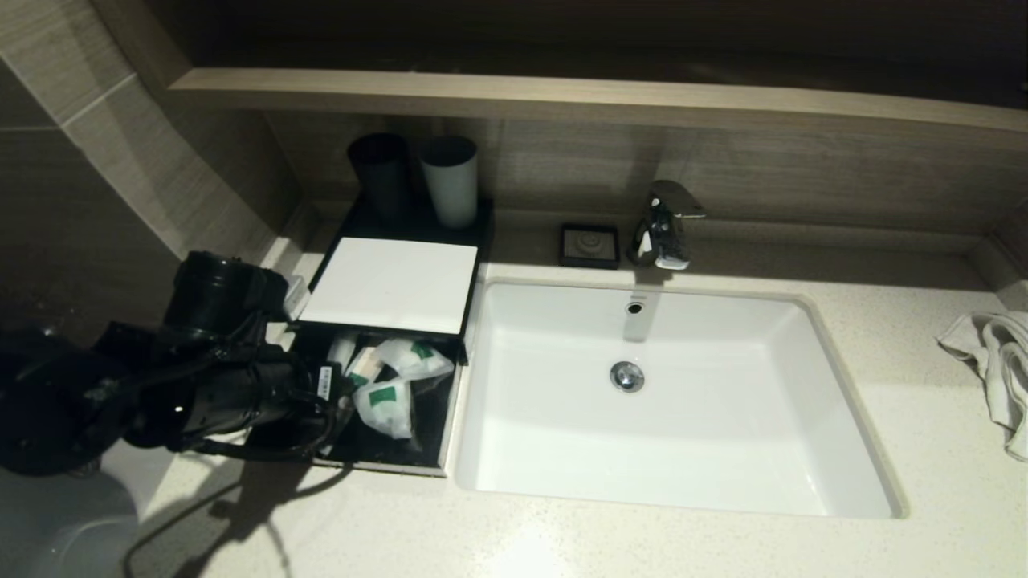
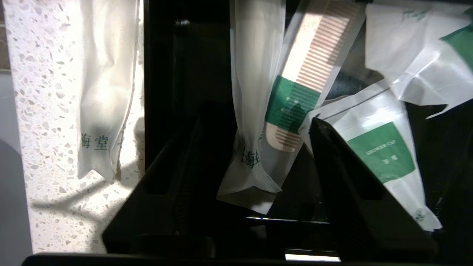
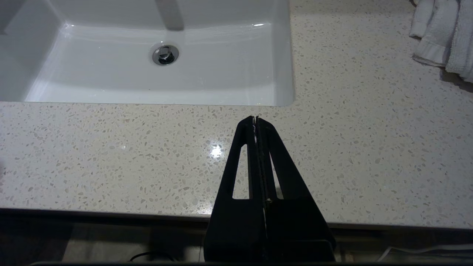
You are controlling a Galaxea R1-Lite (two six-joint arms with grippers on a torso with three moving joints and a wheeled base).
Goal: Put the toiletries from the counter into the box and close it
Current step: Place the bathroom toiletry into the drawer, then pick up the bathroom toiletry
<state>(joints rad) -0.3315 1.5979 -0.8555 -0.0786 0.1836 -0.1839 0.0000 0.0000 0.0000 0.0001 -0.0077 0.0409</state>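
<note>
A black box (image 1: pixel 440 449) stands left of the sink, and a white lid (image 1: pixel 393 282) covers its far part. The open near part holds several white-and-green packets: a shower cap packet (image 1: pixel 385 405) (image 2: pixel 380 155), a comb packet (image 2: pixel 310 66) and another packet (image 1: pixel 414 357) (image 2: pixel 414 51). My left gripper (image 1: pixel 329 401) (image 2: pixel 258 125) is open over the box's near-left corner. The end of a plain white packet (image 2: pixel 251 111) lies between its fingers, unpinched. One more white packet (image 2: pixel 103 92) lies on the counter outside the box wall (image 2: pixel 159 74). My right gripper (image 3: pixel 255 119) is shut and empty above the counter's front edge.
The white sink (image 1: pixel 803 449) is set into the speckled counter, with a chrome faucet (image 1: pixel 665 225) behind it. A black cup (image 1: pixel 381 172) and a white cup (image 1: pixel 451 181) stand on the back of the box's top. A black dish (image 1: pixel 590 245) sits by the faucet. A towel (image 1: pixel 1000 361) lies far right.
</note>
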